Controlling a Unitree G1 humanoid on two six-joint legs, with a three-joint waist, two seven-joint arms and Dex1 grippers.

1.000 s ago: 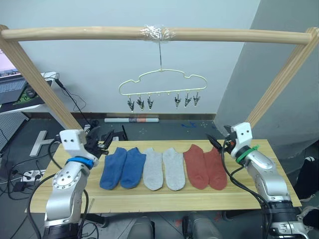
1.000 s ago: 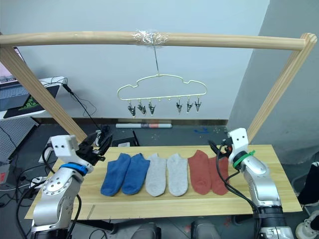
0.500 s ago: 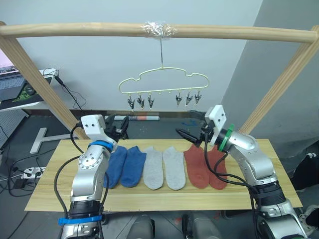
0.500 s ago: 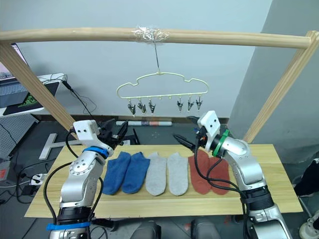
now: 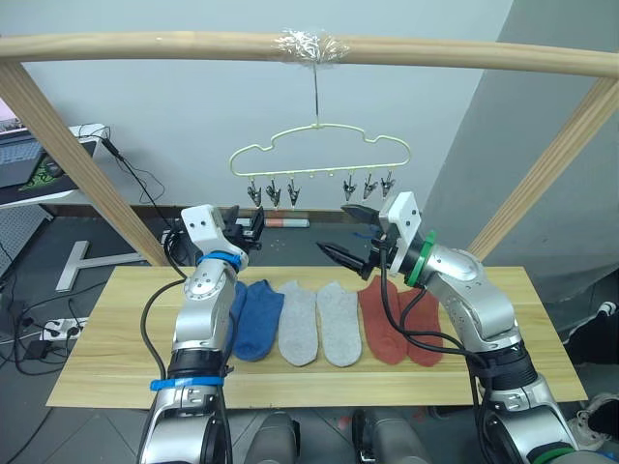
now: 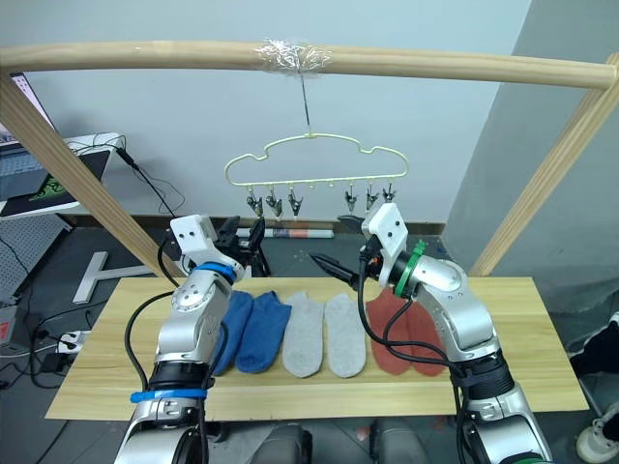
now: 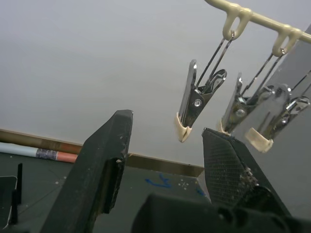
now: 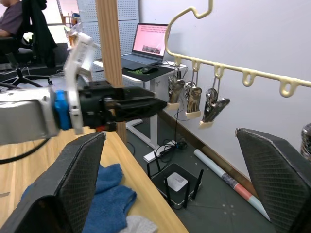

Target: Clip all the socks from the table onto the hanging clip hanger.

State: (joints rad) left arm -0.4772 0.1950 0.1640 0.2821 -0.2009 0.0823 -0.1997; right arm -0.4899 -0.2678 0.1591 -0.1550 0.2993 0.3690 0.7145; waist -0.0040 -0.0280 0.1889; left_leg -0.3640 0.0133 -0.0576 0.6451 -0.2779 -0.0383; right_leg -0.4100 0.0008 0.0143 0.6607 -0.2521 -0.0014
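Note:
Six socks lie in a row on the table [image 5: 116, 338]: two blue socks [image 5: 253, 317], two light grey socks [image 5: 317, 324], two rust red socks [image 5: 395, 324]. The pale yellow clip hanger [image 5: 319, 153] hangs above them, its metal clips [image 5: 290, 190] empty. My left gripper [image 5: 248, 224] is open, raised just below the left clips; in the left wrist view one clip [image 7: 190, 104] hangs between and beyond its fingers [image 7: 107, 160]. Just below the right clips my right gripper [image 5: 343, 232] is wide open and holds nothing. My right wrist view shows the left gripper [image 8: 146, 104] near the clips [image 8: 194, 99].
The hanger's hook hangs from a thick wooden bar [image 5: 145, 45] carried by slanted wooden posts [image 5: 68, 159] at both table ends. A desk with a laptop [image 5: 21, 159] stands at the far left. Cables and a tube [image 5: 285, 222] lie on the floor behind the table.
Both arms have moved from the table's ends toward the middle: the left gripper rightward, the right gripper up and leftward, both now under the clips. The socks have not moved.

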